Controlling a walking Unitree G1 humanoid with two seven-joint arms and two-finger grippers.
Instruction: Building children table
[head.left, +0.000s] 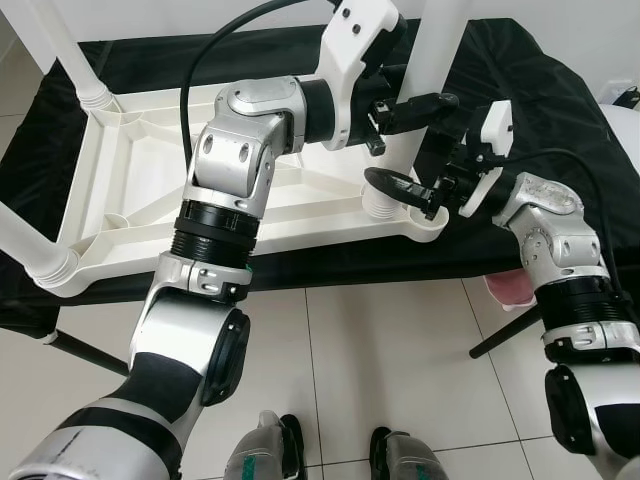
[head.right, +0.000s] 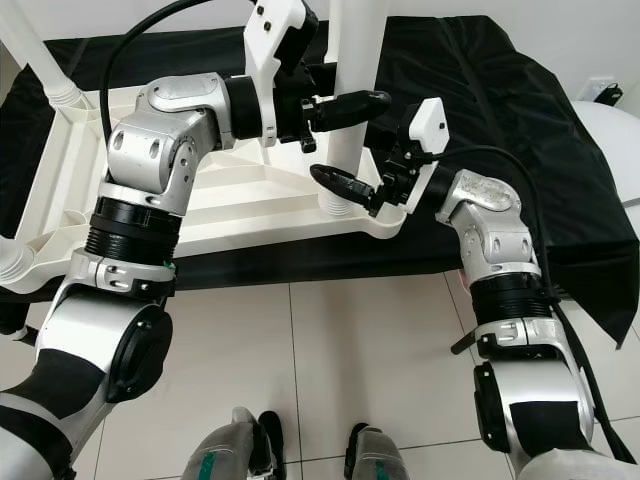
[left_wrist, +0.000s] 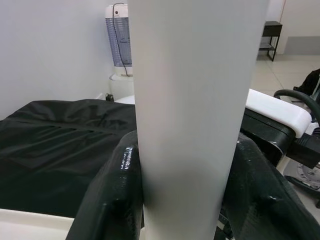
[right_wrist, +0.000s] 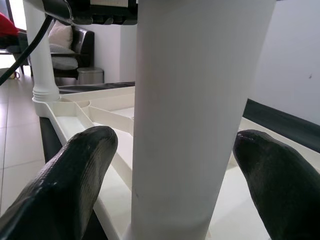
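A white plastic table top (head.left: 150, 180) lies upside down on a surface draped in black cloth (head.left: 530, 90). White legs stick up from its corners. The near right leg (head.right: 350, 110) is the one both arms are working on.

The left arm is bent at the elbow and reaches across to that leg. The left gripper (head.right: 345, 105) pinches the leg partway up, with a black finger (left_wrist: 107, 195) pressed tight on each side of it.

The right arm is bent too and comes in from the other side of the leg, lower down. The right gripper (head.right: 350, 185) sits near the bottom of the leg, just above the socket. Its fingers (right_wrist: 65, 185) are spread, one on each side of the leg, with a small gap.
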